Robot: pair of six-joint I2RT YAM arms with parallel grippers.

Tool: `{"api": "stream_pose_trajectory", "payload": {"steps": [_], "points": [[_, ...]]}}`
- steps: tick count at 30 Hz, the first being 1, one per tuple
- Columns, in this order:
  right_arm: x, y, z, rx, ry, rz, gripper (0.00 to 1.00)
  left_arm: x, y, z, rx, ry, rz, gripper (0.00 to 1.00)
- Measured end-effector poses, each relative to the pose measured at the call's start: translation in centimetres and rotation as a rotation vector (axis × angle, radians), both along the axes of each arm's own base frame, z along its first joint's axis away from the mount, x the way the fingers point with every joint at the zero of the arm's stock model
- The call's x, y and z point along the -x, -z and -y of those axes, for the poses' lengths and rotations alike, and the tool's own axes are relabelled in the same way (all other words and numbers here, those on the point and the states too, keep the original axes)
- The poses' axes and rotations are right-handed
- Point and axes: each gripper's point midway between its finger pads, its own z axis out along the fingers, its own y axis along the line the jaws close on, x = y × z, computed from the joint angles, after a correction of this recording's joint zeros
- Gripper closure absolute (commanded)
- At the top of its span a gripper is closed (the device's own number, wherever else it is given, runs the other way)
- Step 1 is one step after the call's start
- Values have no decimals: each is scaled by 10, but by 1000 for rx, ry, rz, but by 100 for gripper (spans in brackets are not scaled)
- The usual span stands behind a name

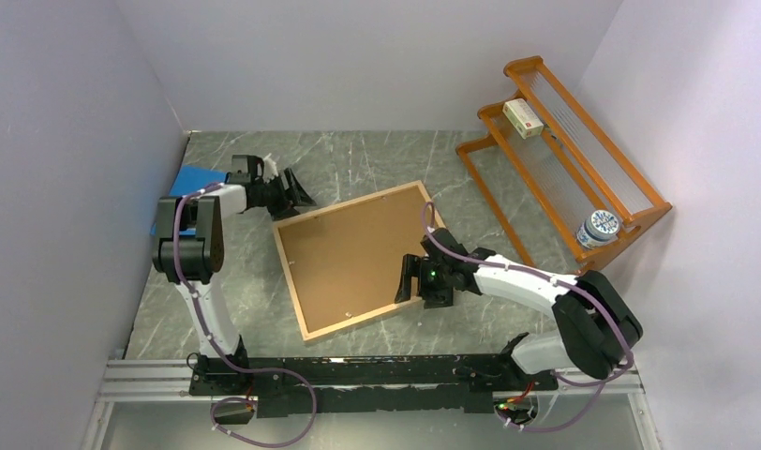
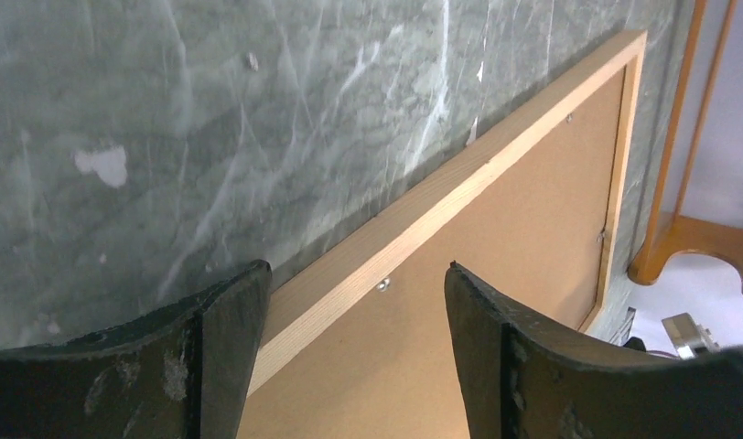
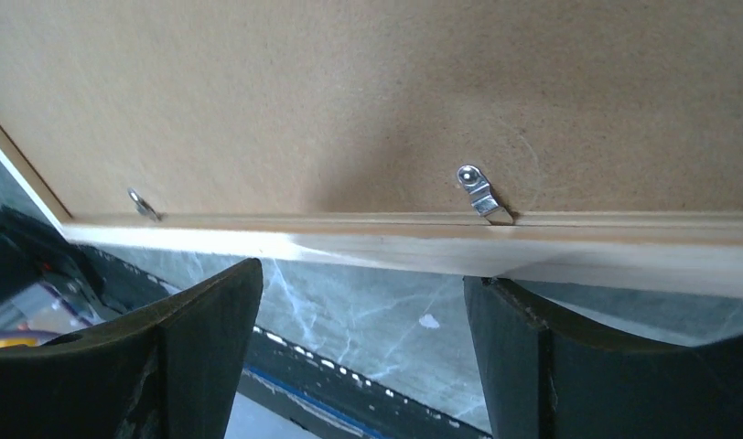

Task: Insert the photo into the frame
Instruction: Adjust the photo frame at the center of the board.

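- At table centre, the frame [image 1: 349, 204] lies flat and face down on the grey marble-patterned table [image 1: 358, 155], turned at an angle to the table edges.
- A brown hardboard backing panel [image 1: 353, 258] fills the frame opening and sits inside the light wooden border.
- The photo cannot be seen in any view; whether it lies beneath the panel cannot be determined.
- Small metal turn clips [image 3: 482, 197] are fixed along the inner edge of the border. The right wrist view shows one clip reaching from the panel to the border.
- The left gripper [image 1: 300, 190] is close to the frame's far-left corner. Its jaws are spread apart and hold nothing.
- The right gripper [image 1: 402, 281] is at the frame's near border, toward the right corner. Its jaws are also spread and empty, and contact with the wood cannot be confirmed.
- A blue sheet [image 1: 183, 180] lies by the left wall, partly under the left arm.
- An orange wooden rack [image 1: 564, 159] stands on the right, carrying a small box [image 1: 523, 118] and a blue-and-white can [image 1: 598, 228].
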Motion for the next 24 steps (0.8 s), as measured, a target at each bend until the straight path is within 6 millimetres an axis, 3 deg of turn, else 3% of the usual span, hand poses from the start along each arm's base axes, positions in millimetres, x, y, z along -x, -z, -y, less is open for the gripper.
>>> {"api": "stream_pose_trajectory", "payload": {"steps": [10,19,24], "points": [[-72,-1,23,-4,183,42,17,36,0,-12,14,-135,11,25],[-159,-1,32,46,208,108,19,96,2,-25,-7,-250,-11,25],[-204,-1,32,102,211,181,19,127,3,-21,18,-253,-45,26]]}}
